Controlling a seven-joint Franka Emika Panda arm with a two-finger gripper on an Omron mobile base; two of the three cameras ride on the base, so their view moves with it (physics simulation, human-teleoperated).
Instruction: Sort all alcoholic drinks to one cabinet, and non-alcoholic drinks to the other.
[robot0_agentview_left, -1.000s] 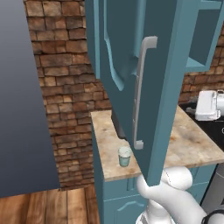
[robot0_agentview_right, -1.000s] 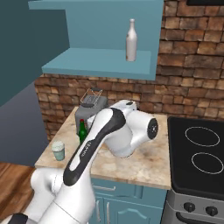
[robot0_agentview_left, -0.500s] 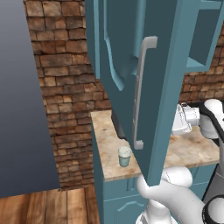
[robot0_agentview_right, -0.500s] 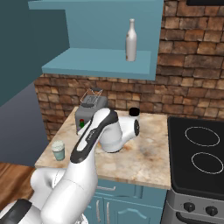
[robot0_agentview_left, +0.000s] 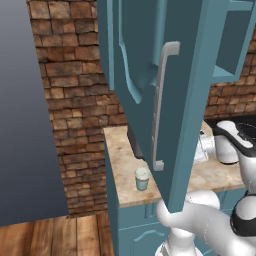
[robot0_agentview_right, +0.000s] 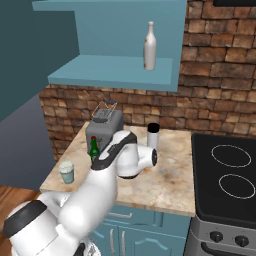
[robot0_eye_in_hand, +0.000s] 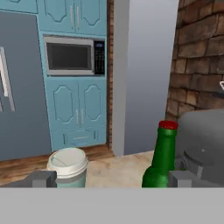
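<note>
Where the left base view looks past an open teal cabinet door (robot0_agentview_left: 165, 100) with a grey handle (robot0_agentview_left: 161, 105): lidded cup (robot0_agentview_left: 142, 178) with greenish band upright on the desk (robot0_agentview_left: 122, 165), near its front edge, just left of the door. White arm (robot0_agentview_left: 215, 222) at lower right.

In the right base view: cream narrow-necked bottle (robot0_agentview_right: 149, 46) upright on the open cabinet shelf (robot0_agentview_right: 115, 72), toward its right end. Below, on the desk (robot0_agentview_right: 170, 182): lidded cup (robot0_agentview_right: 66, 172) at the front left corner; grey toaster (robot0_agentview_right: 103, 129) against the brick wall; green bottle (robot0_agentview_right: 93, 147) with red cap just in front of the toaster; white cylinder flask (robot0_agentview_right: 153, 136) with black cap upright to the right of the toaster, well apart from the cup. Arm (robot0_agentview_right: 107, 172) bent low over the desk between green bottle and flask. Black stove (robot0_agentview_right: 227, 180) at right.

In the hand view: gripper (robot0_eye_in_hand: 111, 178) with fingers wide apart, clamped on nothing. Lidded cup (robot0_eye_in_hand: 68, 166) beside one fingertip (robot0_eye_in_hand: 41, 178), green bottle (robot0_eye_in_hand: 161, 156) beside the other; contact with either not discernible. Toaster (robot0_eye_in_hand: 203, 146) right behind the green bottle. Microwave (robot0_eye_in_hand: 75, 55) in teal cabinets across the room.
</note>
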